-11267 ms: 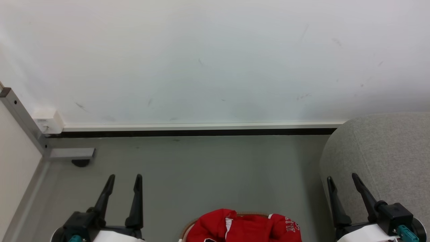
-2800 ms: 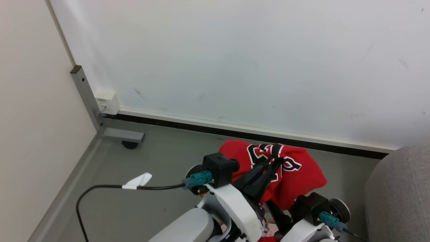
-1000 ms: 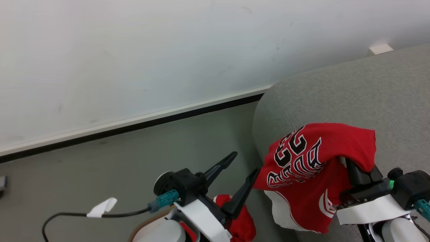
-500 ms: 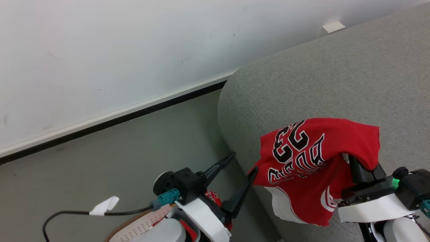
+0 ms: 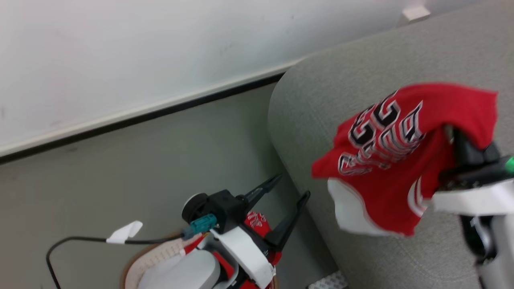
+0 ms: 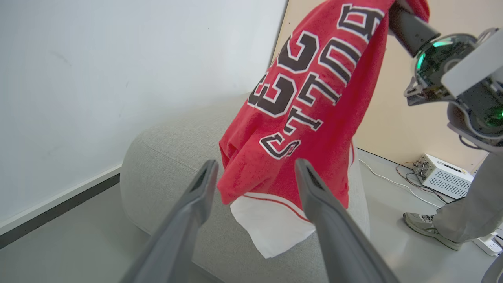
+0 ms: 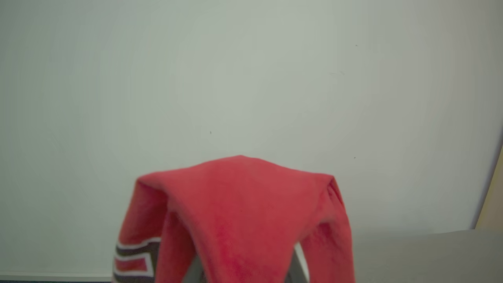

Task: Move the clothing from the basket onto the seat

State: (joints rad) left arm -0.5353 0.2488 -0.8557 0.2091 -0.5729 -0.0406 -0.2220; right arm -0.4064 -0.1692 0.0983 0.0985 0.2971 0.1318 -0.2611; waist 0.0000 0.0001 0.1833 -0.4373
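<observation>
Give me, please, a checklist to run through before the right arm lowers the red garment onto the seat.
1. Grip on the red garment: ok; the right gripper is shut on the cloth and holds it up.
2. Garment above the seat: ok.
3. Path free of the left gripper: ok; it is open, holds nothing and sits low beside the seat.
4. Nothing left in the basket: not ok; a second red garment lies in it.
5. Bystander out of the way: ok; the person's foot stands on the floor, apart from the seat.
</observation>
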